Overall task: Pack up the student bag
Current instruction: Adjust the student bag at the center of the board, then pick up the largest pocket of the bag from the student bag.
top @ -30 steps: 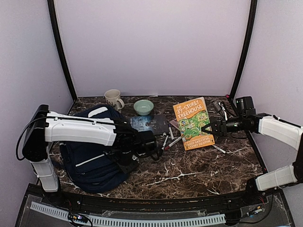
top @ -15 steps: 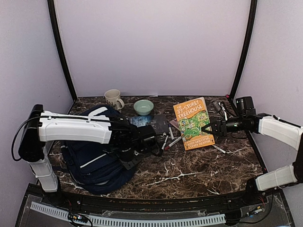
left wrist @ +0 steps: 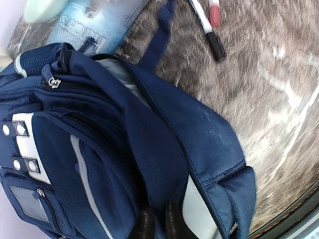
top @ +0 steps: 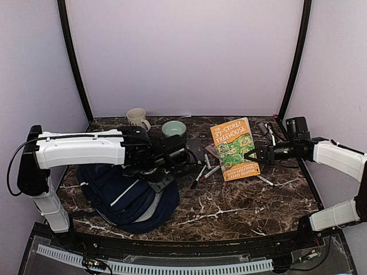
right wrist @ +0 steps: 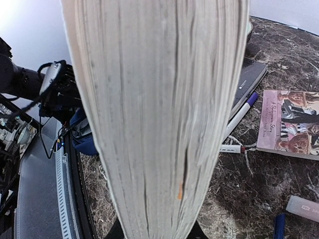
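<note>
The student bag [top: 129,197], navy with a thin white stripe, lies at the front left of the table. It fills the left wrist view [left wrist: 99,149], where its main opening gapes and pale lining shows. My left gripper [top: 159,175] is shut on the bag's upper fabric and holds it up; its fingertips [left wrist: 144,224] pinch the cloth. My right gripper [top: 251,154] is shut on the edge of an orange book [top: 233,149] and holds it tilted above the table. In the right wrist view the book's page edge [right wrist: 154,114] covers most of the frame.
A mug [top: 136,119] and a green bowl [top: 174,128] stand at the back. A blue book [left wrist: 94,25] lies beyond the bag. Markers [top: 207,171] lie between the bag and the orange book. A small pink book [right wrist: 291,122] lies beyond them.
My left gripper has risen and moved back, pulling the bag's top flap up. The bag has shifted right and opened wider. The right arm and the orange book have not moved.
</note>
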